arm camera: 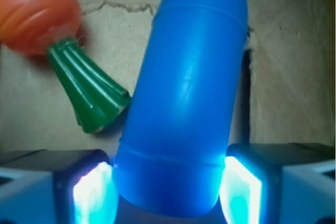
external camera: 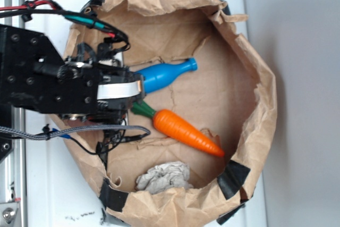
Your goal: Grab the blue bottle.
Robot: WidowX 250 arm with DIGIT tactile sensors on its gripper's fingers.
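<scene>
The blue bottle [external camera: 164, 75] lies on its side on the floor of a brown paper bag [external camera: 260, 94], neck pointing up-right. My gripper [external camera: 139, 86] is at the bottle's base end. In the wrist view the bottle [arm camera: 189, 77] fills the middle, and my gripper [arm camera: 168, 182] has a pad against each side of its base, shut on it. The left fingertip [arm camera: 92, 192] and right fingertip [arm camera: 241, 187] both touch the blue plastic. The bottle's neck and cap are out of the wrist view.
An orange toy carrot [external camera: 186, 128] with a green top [arm camera: 89, 93] lies just beside the bottle, close to my left finger. A crumpled grey paper wad [external camera: 162, 176] sits at the bag's near side. The bag's raised walls ring the area, with black tape [external camera: 234, 179] on the rim.
</scene>
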